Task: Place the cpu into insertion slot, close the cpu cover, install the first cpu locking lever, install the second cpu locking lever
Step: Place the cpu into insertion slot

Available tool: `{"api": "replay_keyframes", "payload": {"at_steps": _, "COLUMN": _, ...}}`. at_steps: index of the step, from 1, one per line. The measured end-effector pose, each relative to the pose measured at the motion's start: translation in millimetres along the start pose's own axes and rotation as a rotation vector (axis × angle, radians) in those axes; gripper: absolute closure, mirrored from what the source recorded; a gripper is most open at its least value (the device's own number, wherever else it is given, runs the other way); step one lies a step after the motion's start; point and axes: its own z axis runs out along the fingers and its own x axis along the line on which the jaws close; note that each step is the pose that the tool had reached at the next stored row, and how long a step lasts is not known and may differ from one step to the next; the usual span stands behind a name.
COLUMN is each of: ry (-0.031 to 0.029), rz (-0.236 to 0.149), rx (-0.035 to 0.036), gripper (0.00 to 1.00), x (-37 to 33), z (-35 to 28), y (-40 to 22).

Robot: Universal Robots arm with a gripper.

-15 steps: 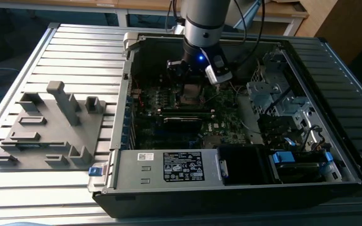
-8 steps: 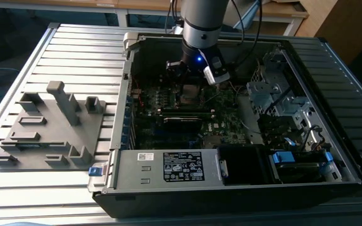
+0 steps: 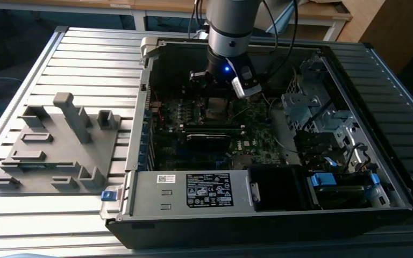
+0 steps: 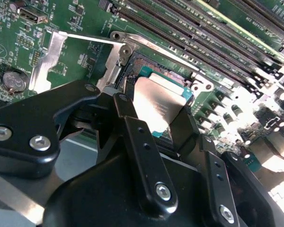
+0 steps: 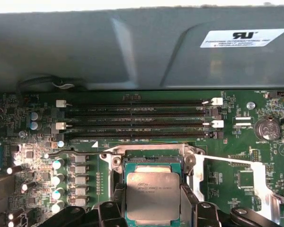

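Note:
The cpu (image 5: 153,196) (image 4: 158,106), a flat square with a dull silver top, sits level over the insertion slot (image 5: 154,163) (image 4: 144,66), whose black rim shows around it. My gripper (image 5: 153,190) (image 4: 155,106) is shut on the cpu, with one black finger against each of two opposite sides. In the exterior view the gripper (image 3: 221,99) reaches down into the open computer case onto the green motherboard (image 3: 192,150). The cpu cover (image 5: 264,184) (image 4: 47,61), a silvery frame, is swung open and lies beside the slot.
Long black memory slots (image 5: 137,118) (image 4: 203,33) run beside the socket. The case wall (image 5: 132,47) stands just beyond them. A power supply (image 3: 206,191) and drive cages (image 3: 314,107) fill the case's other sides. A grey fixture plate (image 3: 56,145) lies on the table at the exterior view's left.

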Motion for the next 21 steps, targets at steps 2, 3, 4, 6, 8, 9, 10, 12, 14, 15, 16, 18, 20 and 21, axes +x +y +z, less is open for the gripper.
{"api": "replay_keyframes", "payload": {"at_steps": 2, "ry": -0.0002, "rz": 0.003, "rx": -0.0002, "gripper": 0.46, "x": 0.0, "z": 0.1, "y": 0.0}}
{"api": "replay_keyframes", "payload": {"at_steps": 3, "ry": -0.0009, "rz": 0.014, "rx": -0.0004, "gripper": 0.46, "x": 0.0, "z": 0.3, "y": 0.0}}
{"api": "replay_keyframes", "payload": {"at_steps": 4, "ry": -0.0017, "rz": 0.031, "rx": -0.0005, "gripper": 0.46, "x": 0.0, "z": 0.5, "y": 0.0}}
{"api": "replay_keyframes", "payload": {"at_steps": 6, "ry": -0.0034, "rz": 0.067, "rx": -0.0007, "gripper": 0.46, "x": 0.0, "z": 1.0, "y": 0.0}}
{"api": "replay_keyframes", "payload": {"at_steps": 8, "ry": -0.0051, "rz": 0.104, "rx": -0.0010, "gripper": 0.46, "x": 0.0, "z": 1.4, "y": 0.0}}
{"api": "replay_keyframes", "payload": {"at_steps": 9, "ry": -0.0061, "rz": 0.122, "rx": -0.0011, "gripper": 0.46, "x": 0.0, "z": 1.6, "y": -0.1}}
{"api": "replay_keyframes", "payload": {"at_steps": 10, "ry": -0.0069, "rz": 0.141, "rx": -0.0012, "gripper": 0.46, "x": 0.0, "z": 1.8, "y": -0.1}}
{"api": "replay_keyframes", "payload": {"at_steps": 12, "ry": -0.0086, "rz": 0.177, "rx": -0.0013, "gripper": 0.46, "x": 0.0, "z": 2.0, "y": -0.1}}
{"api": "replay_keyframes", "payload": {"at_steps": 14, "ry": -0.0104, "rz": 0.212, "rx": -0.0018, "gripper": 0.46, "x": 0.0, "z": 2.3, "y": -0.1}}
{"api": "replay_keyframes", "payload": {"at_steps": 15, "ry": -0.0113, "rz": 0.230, "rx": -0.0019, "gripper": 0.46, "x": 0.0, "z": 2.3, "y": -0.1}}
{"api": "replay_keyframes", "payload": {"at_steps": 16, "ry": -0.0122, "rz": 0.249, "rx": -0.0020, "gripper": 0.46, "x": 0.0, "z": 2.4, "y": -0.1}}
{"api": "replay_keyframes", "payload": {"at_steps": 18, "ry": -0.0129, "rz": 0.263, "rx": -0.0023, "gripper": 0.46, "x": 0.0, "z": 2.5, "y": -0.1}}
{"api": "replay_keyframes", "payload": {"at_steps": 20, "ry": -0.0130, "rz": 0.264, "rx": -0.0022, "gripper": 0.46, "x": 0.0, "z": 2.5, "y": -0.1}}
{"api": "replay_keyframes", "payload": {"at_steps": 21, "ry": -0.0130, "rz": 0.264, "rx": -0.0023, "gripper": 0.46, "x": 0.0, "z": 2.5, "y": -0.1}}
